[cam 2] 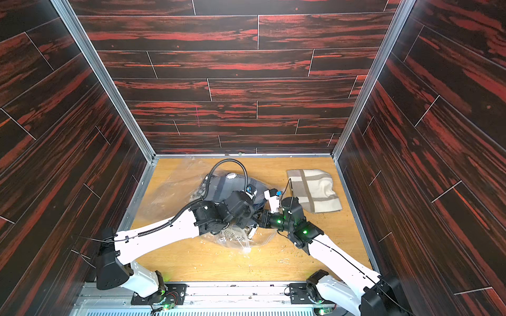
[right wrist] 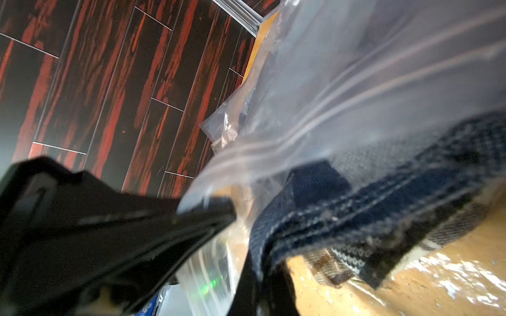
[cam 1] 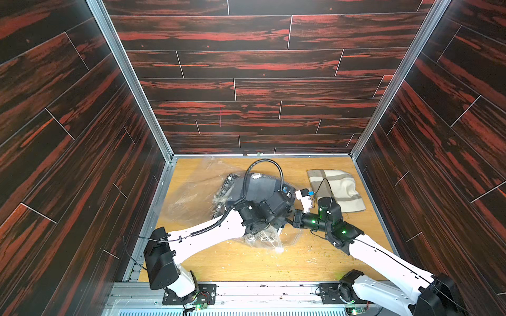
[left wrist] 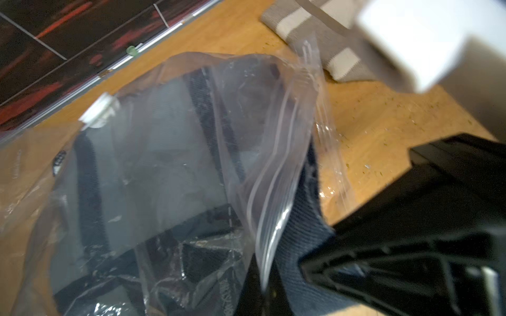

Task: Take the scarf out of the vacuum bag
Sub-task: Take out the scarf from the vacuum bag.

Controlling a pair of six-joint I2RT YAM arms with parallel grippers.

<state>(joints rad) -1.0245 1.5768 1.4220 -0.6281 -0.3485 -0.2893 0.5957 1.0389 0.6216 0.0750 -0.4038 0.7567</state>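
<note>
**Scarf inside bag; both claws pinched shut at its mouth**

Your bag (cam 1: 191, 197) lies crumpled on the wooden table (cam 1: 246, 268), left of centre, its clear plastic creased and glinting. The round white valve (cam 1: 256, 175) sits on top toward the back wall. A small white clip (cam 1: 279, 249) lies at the near edge. The zip edge (left wrist: 273, 191) is lifted and the mouth gapes.

Inside is the scarf (left wrist: 169, 164), grey with dark navy bands, and a navy woven corner pokes out of the mouth.

Your left claw (right wrist: 219, 212) is closed on the plastic by the zip edge. Your right claw (left wrist: 315, 257) is closed too, its tip against the scarf's navy corner. The wrist views are blurred, so a pinch on the cloth looks likely, not certain.

A beige striped cloth (cam 1: 336, 188) lies apart, on the right toward the back.
</note>
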